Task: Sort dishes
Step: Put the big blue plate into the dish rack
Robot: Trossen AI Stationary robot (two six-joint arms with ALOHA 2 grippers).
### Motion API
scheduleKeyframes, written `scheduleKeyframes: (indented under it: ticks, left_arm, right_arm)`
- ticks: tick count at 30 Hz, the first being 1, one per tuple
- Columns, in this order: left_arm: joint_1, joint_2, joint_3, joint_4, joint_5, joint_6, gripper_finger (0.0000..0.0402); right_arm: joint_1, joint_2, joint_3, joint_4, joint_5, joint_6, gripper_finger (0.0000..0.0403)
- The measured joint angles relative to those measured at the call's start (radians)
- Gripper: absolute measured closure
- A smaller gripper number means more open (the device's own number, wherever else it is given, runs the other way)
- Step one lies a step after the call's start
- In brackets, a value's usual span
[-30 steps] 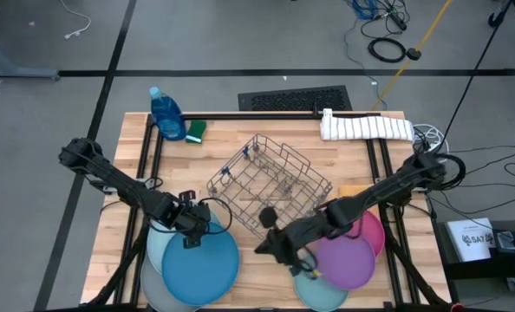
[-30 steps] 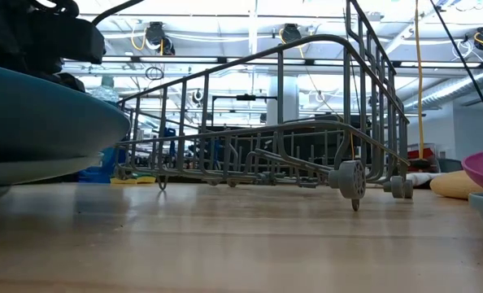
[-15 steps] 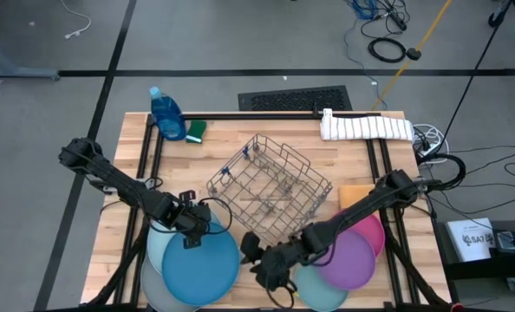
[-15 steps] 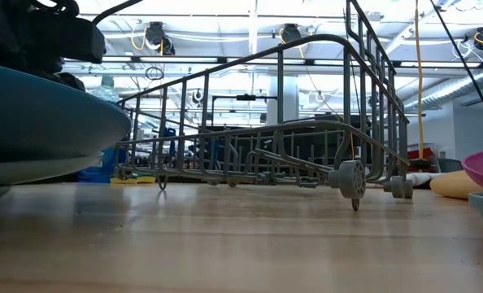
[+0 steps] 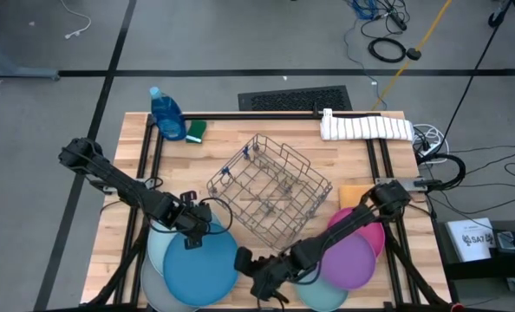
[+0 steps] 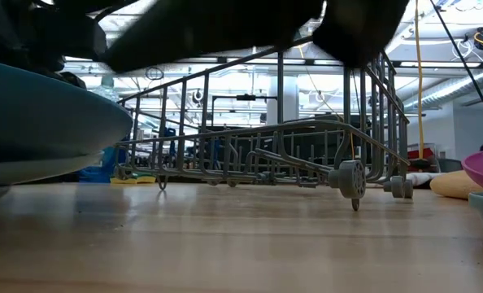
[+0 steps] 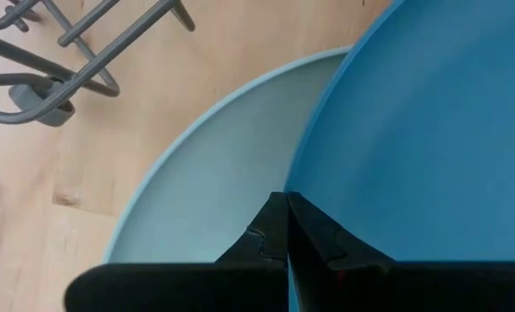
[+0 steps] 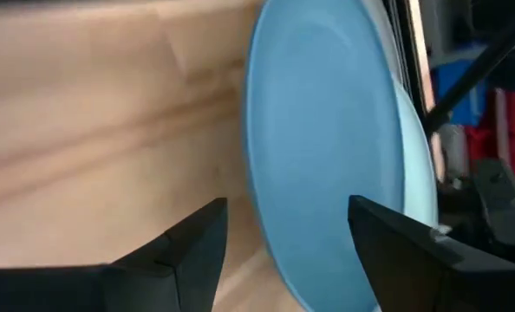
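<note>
A blue plate point(image 5: 204, 267) lies on top of a pale blue plate point(image 5: 156, 249) and a grey plate point(image 5: 156, 293) at the near left. My left gripper point(image 5: 194, 232) is shut at the blue plate's far rim. At the near right, a purple plate point(image 5: 348, 260) overlaps a pink plate point(image 5: 372, 230) and a teal plate point(image 5: 314, 292). My right gripper point(image 5: 253, 273) stands open just right of the blue plate point(image 8: 327, 147), touching nothing. Its fingers point(image 8: 181, 251) point at that plate's right rim. My left gripper has its shut fingertips point(image 7: 283, 212) at the blue plate's rim point(image 7: 303, 178), where that rim overlaps the pale blue plate point(image 7: 214, 165). The fingers slant down from the table's far left. Whether they pinch the rim or only rest against it, I cannot tell.
A wire rack point(image 5: 270, 186) stands tilted at mid-table, close behind both grippers. A blue bottle point(image 5: 166, 113) and a green sponge point(image 5: 195, 130) are at the far left. A white towel point(image 5: 366, 127) is at the far right, an orange sponge point(image 5: 353, 192) right of the rack.
My right gripper has gone from beside the purple and teal plates toward the table's left and near edge, up to the blue plate, and has opened on the way. In the low view its arm now shows as a dark shape at the top.
</note>
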Motion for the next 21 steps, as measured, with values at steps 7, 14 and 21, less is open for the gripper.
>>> scheduleKeyframes:
  ticks: [7, 14, 21]
  left_arm:
    - [0.000, 0.000, 0.000, 0.017, 0.000, 0.000, 0.0402]
    - [0.000, 0.000, 0.000, 0.017, 0.000, 0.000, 0.0402]
    - [0.000, 0.000, 0.000, 0.019, 0.000, -0.001, 0.0402]
  right_arm:
    - [0.014, 0.064, 0.000, 0.083, 0.058, -0.031, 0.0172]
    - [0.016, 0.082, 0.000, 0.115, 0.096, -0.054, 0.0206]
    - [0.008, 0.082, 0.000, 0.125, 0.095, -0.045, 0.0302]
